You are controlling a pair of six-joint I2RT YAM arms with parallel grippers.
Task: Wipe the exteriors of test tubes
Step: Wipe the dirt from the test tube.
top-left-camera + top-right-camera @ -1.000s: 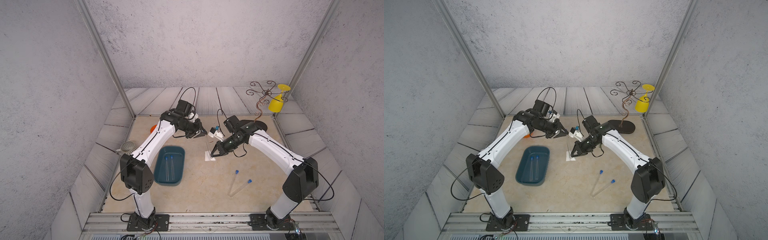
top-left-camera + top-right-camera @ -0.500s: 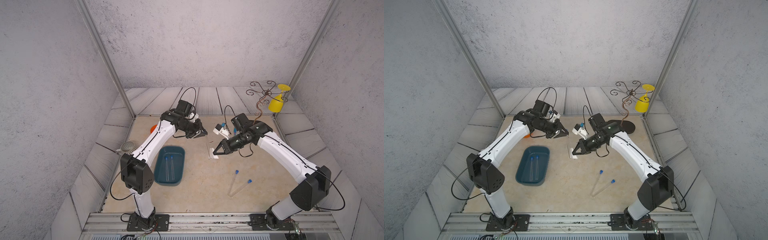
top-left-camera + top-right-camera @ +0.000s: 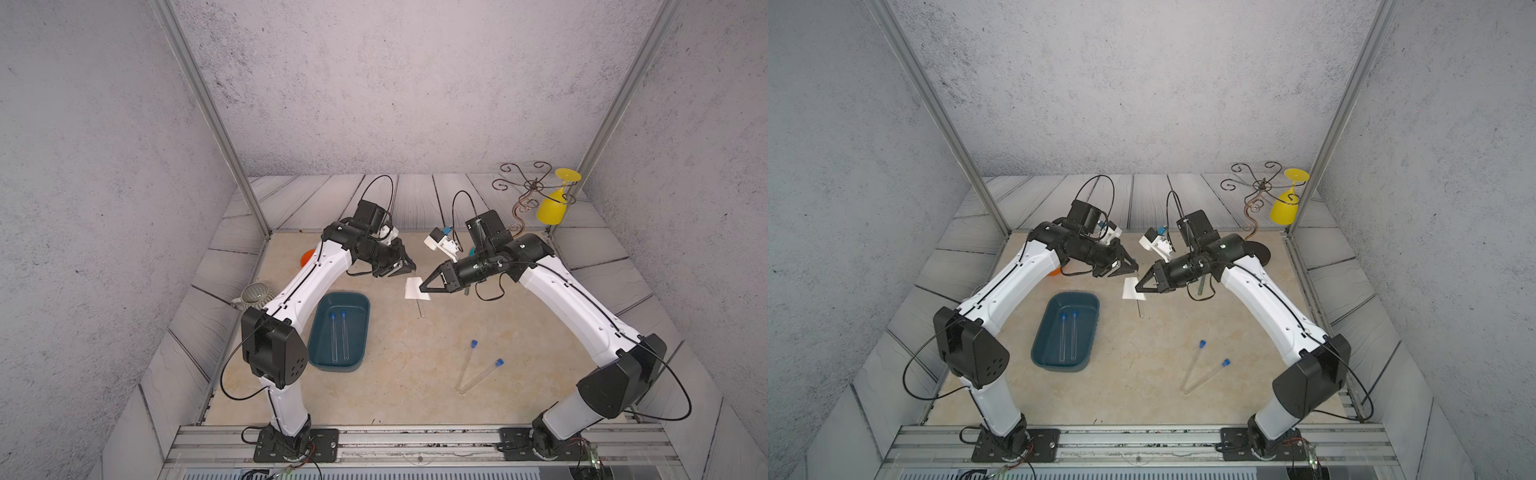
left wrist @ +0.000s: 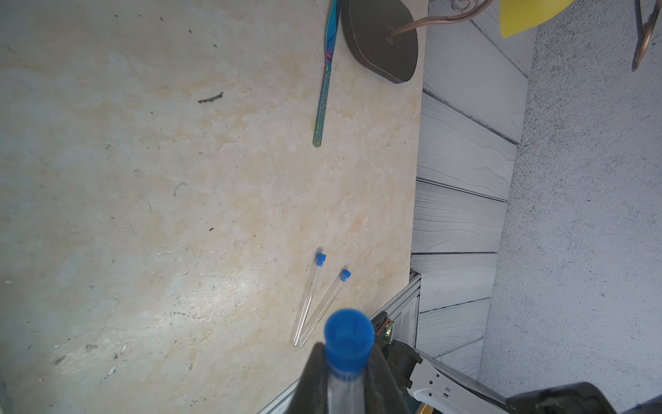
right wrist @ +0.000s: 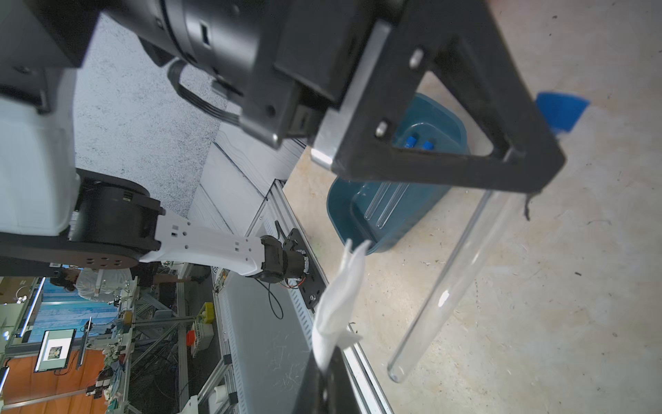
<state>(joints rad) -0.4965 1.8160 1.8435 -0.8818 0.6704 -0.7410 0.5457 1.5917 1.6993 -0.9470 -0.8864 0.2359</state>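
Left arm [image 3: 299,286]: rises from the front rail, folds at the elbow, leans in toward the table's middle with the wrist tipped slightly down. Right arm [image 3: 569,299]: mirrors that from the other end of the rail, forearm nearly level, tip facing the left one.

Toward the front right corner of the table [image 3: 415,374]: two test tubes [image 3: 466,365] flat on the surface, blue caps toward the far edge, rounded ends close together in a narrow V.

Left of centre: dark teal basin [image 3: 318,332], with two more tubes [image 3: 335,336] lying side by side inside, caps toward the far edge. Just off the left edge: grey ribbed cup [image 3: 255,294].

At the table's middle: left jaws clenched on the capped end of a fifth tube [image 5: 447,286], blue cap [image 4: 349,337] poking out past the tips, clear body slanting down toward the table. Right jaws shut tight, pinching a white wipe [image 3: 413,288] by one edge. Hangs just beside the held tube, with a gap between the two in the right wrist view.

Near the far left corner: orange thing [image 3: 307,257], half hidden behind the left arm. Near the far right corner: wire stand [image 4: 376,43] on a dark round base, yellow goblet [image 3: 550,212] hung from it bowl-down, and a teal-blue utensil [image 4: 324,89] flat beside the base.
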